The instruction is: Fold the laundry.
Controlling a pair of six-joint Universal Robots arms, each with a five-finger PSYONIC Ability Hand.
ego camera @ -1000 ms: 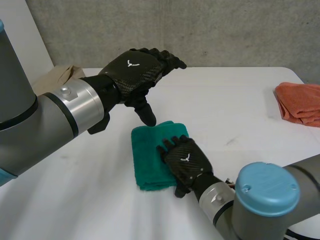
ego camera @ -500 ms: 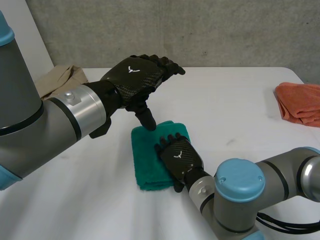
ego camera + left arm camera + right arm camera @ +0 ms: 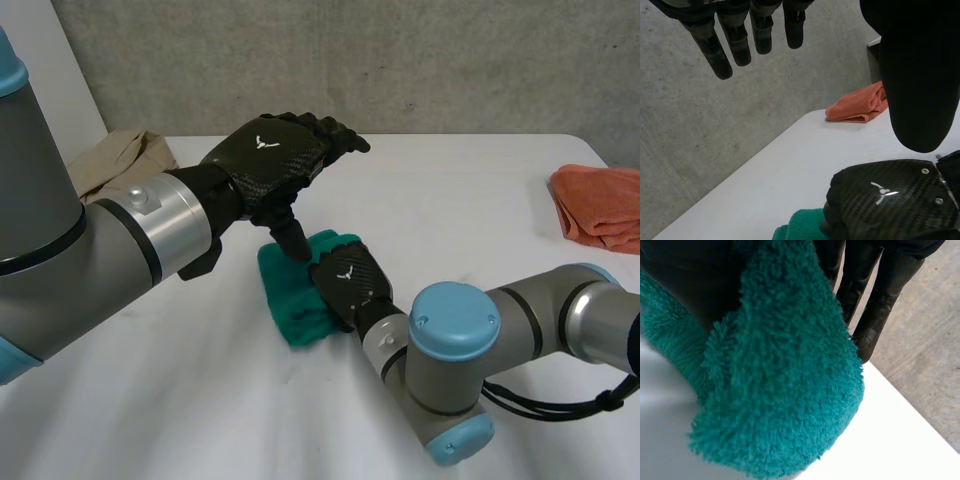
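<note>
Small teal terry towel (image 3: 292, 300), folded and bunched, lies at frame centre on white table (image 3: 470, 200). Right hand (image 3: 348, 278) is on its right part, w/ towel clamped btw thumb and fingers. Left hand (image 3: 272, 150) is above the far edge, fingers straight and spread, thumb pointing down at towel, contact unclear. Folded orange cloth (image 3: 603, 205) at right edge, beige cloth (image 3: 122, 160) upper left.

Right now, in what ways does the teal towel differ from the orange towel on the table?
The teal towel is bunched near the table's middle, gripped by the right hand; the orange towel lies folded at the table's right edge, untouched. The left hand is above the teal towel; no hand is near the orange towel. Both rest on the white table.
</note>
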